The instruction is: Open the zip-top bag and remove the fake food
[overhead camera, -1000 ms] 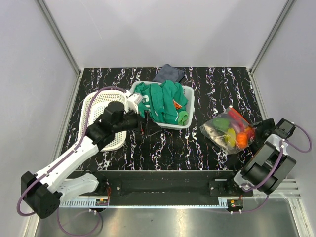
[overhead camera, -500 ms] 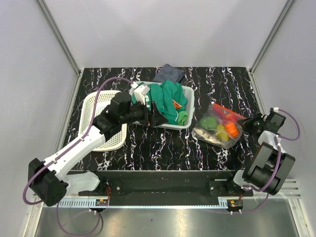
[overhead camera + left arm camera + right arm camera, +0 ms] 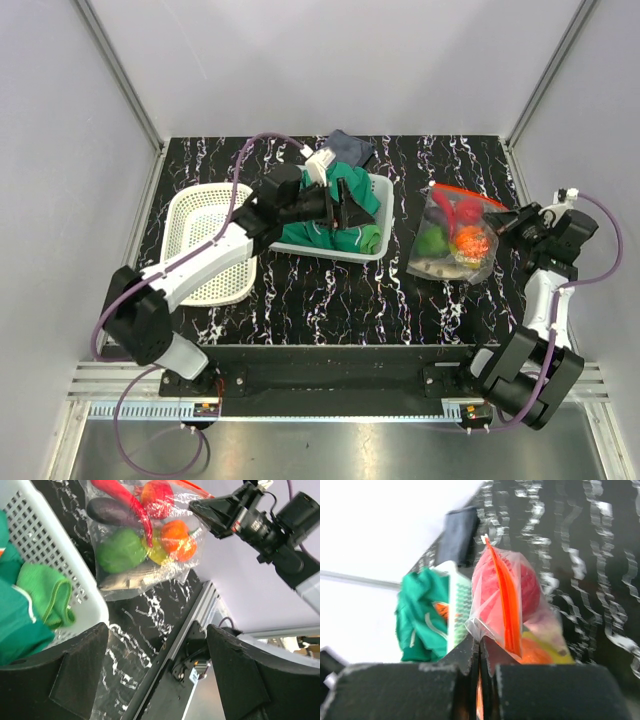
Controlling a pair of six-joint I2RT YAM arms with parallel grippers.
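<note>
**Right arm pinched the bag, left arm swung in to help**

Top view: the zip-top bag [image 3: 455,235] sat close to the table's [image 3: 400,300] right edge, about midway between its near and far edges. The right gripper [image 3: 503,225] had its jaws clamped on the bag's right side. That looked like an anchor hold, steadying the pouch for a second gripper to pull at the zip strip [image 3: 462,191]. The left gripper [image 3: 342,207] hung over the bin [image 3: 383,215] of green cloth [image 3: 345,195], jaws apart and pointed at the bag.

Left wrist view: its fingers [image 3: 80,670] stood wide with nothing between them. The fake food [image 3: 120,550] was all inside the bag and the strip looked sealed.

Right wrist view: the jaws were pressed together on a fold of clear plastic, the orange strip standing upright just beyond.

Against a second ago, the bag had been dragged from nearer the front edge toward the far edge, and the left gripper had moved from the bin's front edge farther over the bin.
</note>
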